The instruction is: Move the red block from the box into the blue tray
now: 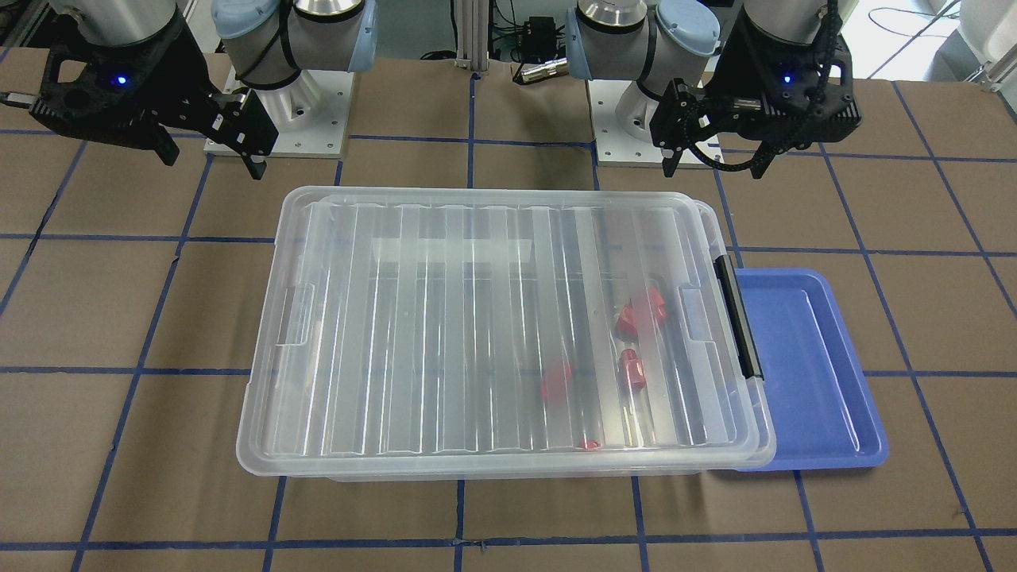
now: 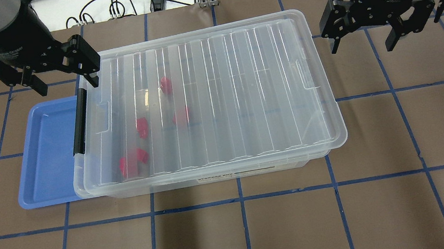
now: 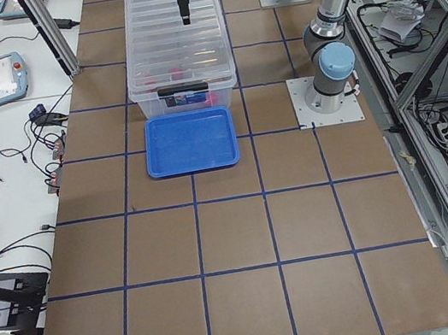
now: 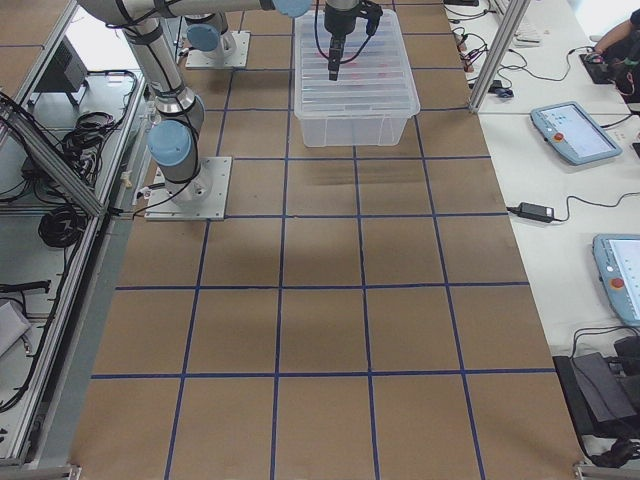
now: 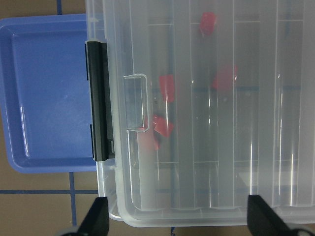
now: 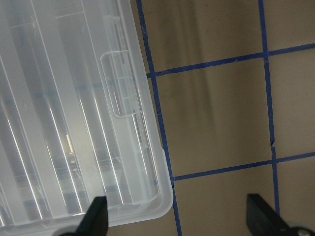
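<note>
Jaws apart, left gripper (image 2: 67, 82), right gripper (image 2: 362, 46), red block (image 1: 633, 371) blurred under box lid (image 2: 223, 98)

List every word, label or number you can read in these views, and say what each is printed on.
"2F Adaptive": white print on the body of the right gripper in the overhead view; the rest of that line is unreadable.
Left gripper: similar white print on its body, too blurred to read.
Dark strip label on the side wall of the box: too small and blurred to read.
No other text can be read.
</note>
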Controlling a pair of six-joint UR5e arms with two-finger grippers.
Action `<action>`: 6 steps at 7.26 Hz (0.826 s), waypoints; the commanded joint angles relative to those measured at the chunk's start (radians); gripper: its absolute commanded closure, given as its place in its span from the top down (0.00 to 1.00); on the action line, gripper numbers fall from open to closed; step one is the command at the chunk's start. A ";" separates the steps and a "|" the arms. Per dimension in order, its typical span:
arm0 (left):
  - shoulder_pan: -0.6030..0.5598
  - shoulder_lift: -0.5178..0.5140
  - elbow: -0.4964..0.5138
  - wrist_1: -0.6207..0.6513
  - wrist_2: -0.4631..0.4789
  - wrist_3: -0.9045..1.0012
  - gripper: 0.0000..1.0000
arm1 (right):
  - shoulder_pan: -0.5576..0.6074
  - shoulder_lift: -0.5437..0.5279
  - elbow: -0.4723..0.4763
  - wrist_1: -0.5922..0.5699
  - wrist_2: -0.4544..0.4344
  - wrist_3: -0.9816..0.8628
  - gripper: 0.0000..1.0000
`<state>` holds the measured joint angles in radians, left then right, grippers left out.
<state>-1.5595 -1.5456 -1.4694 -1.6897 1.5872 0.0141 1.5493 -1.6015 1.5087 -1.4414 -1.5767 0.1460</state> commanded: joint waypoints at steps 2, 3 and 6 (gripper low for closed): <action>-0.001 -0.001 -0.002 -0.004 0.000 0.000 1.00 | -0.006 0.001 -0.001 -0.002 0.000 -0.012 1.00; 0.001 0.001 0.000 -0.013 0.000 0.001 1.00 | -0.005 0.003 0.001 -0.005 0.003 -0.014 1.00; 0.001 -0.018 0.003 -0.011 -0.004 -0.011 1.00 | -0.006 0.026 0.002 -0.039 0.012 0.000 1.00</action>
<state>-1.5577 -1.5584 -1.4675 -1.7009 1.5842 0.0102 1.5437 -1.5852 1.5095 -1.4702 -1.5710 0.1359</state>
